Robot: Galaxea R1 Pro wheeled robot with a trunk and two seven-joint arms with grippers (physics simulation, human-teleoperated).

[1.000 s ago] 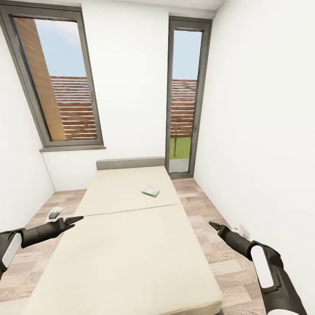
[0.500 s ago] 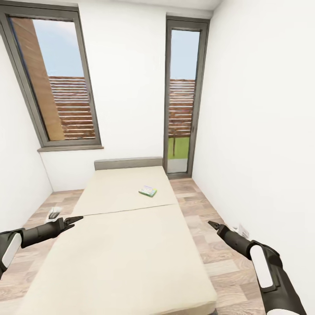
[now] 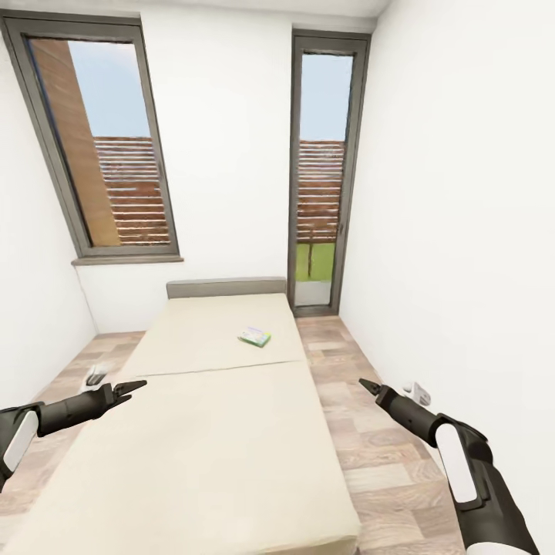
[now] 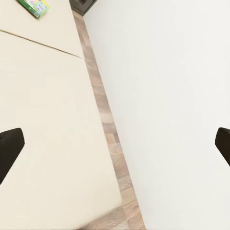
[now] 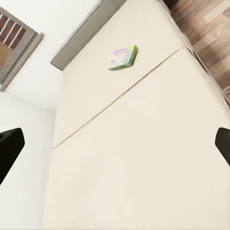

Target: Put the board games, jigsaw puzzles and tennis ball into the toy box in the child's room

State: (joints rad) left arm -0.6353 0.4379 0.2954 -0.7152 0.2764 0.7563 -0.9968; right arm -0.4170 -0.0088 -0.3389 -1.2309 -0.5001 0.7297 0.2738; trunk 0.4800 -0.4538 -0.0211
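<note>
I am facing the bed (image 3: 216, 432); 1 board game (image 3: 254, 337) is lying mid-frame on its far section. Both the left gripper (image 3: 132, 385) and right gripper (image 3: 367, 385) are spread, empty. I am judging I should roll closer before reaching.

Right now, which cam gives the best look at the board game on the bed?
Right wrist view: the board game lies whole and largest there, its printed lid and green edge showing, on the far mattress section of the bed. The head view shows it whole but small. The left wrist view cuts it off at the frame edge.
</note>
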